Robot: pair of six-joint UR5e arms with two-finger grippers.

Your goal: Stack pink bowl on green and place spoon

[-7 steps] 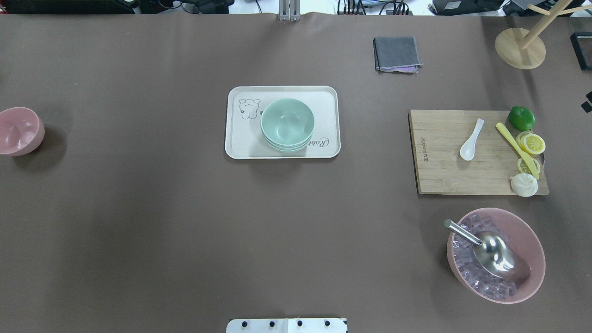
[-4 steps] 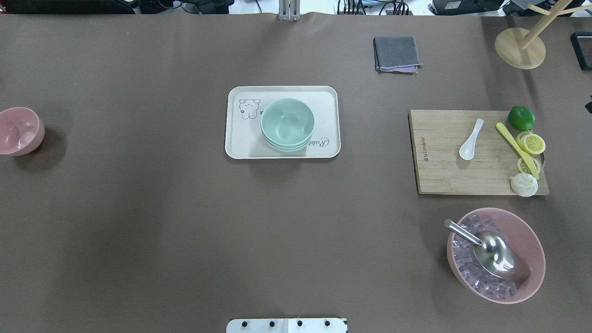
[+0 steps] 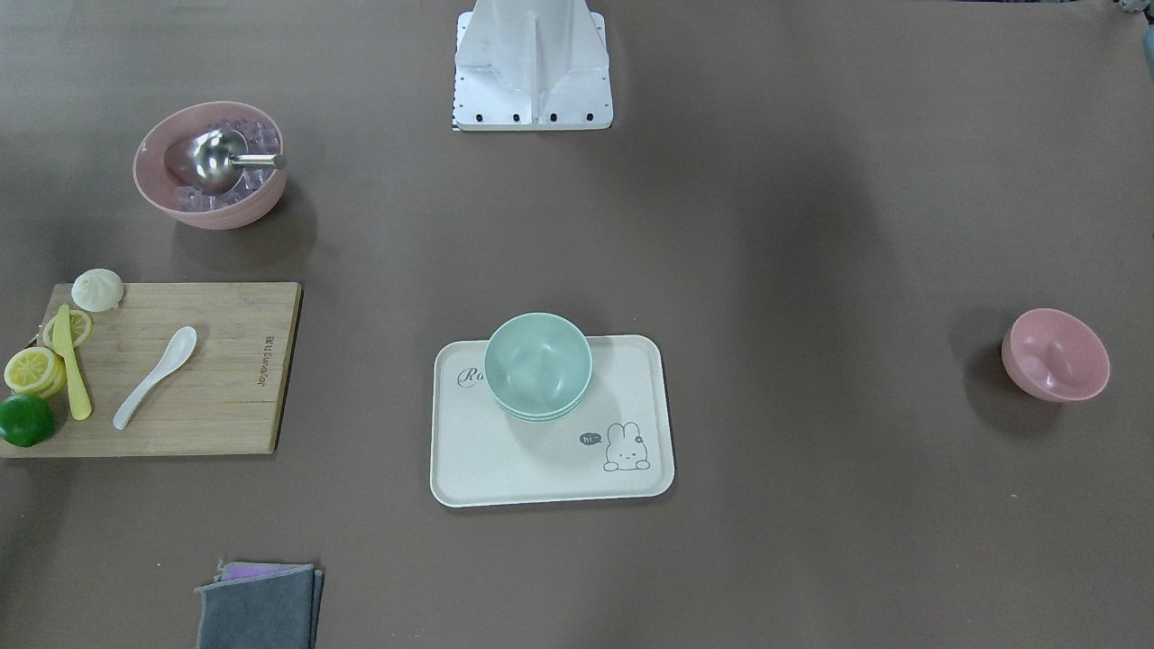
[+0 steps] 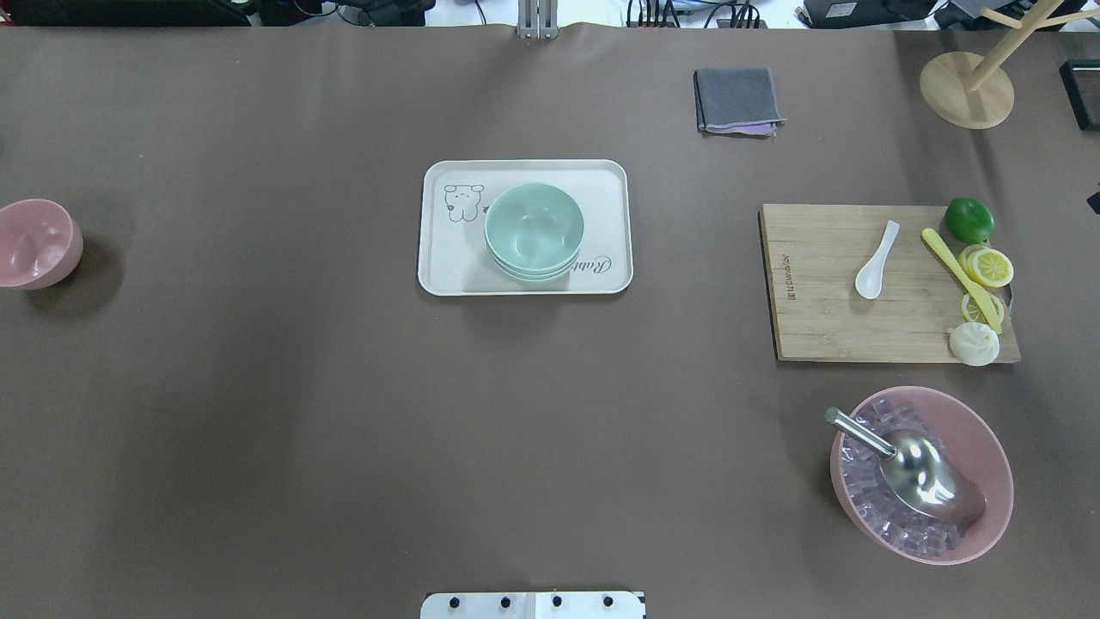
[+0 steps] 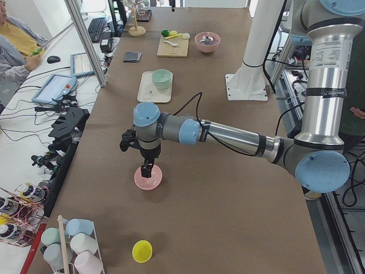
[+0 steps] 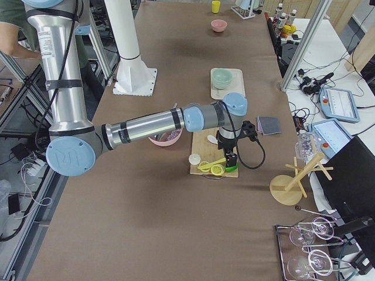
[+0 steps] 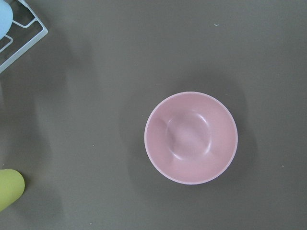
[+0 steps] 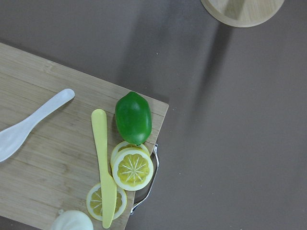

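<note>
The left gripper (image 5: 147, 169) hangs over the upright pink bowl (image 7: 191, 138) at the table's left end; I cannot tell how far its fingers are spread. The right gripper (image 6: 231, 159), equally unreadable, hangs over the lime (image 8: 133, 118) at a corner of the cutting board (image 4: 816, 301), where the white spoon (image 4: 876, 260) lies. The green bowls (image 4: 534, 228) sit stacked on the tray (image 4: 443, 266).

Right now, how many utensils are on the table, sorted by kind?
White soup spoon: 1
Flat yellow knife: 1
Shiny metal scoop: 1
Total: 3
</note>
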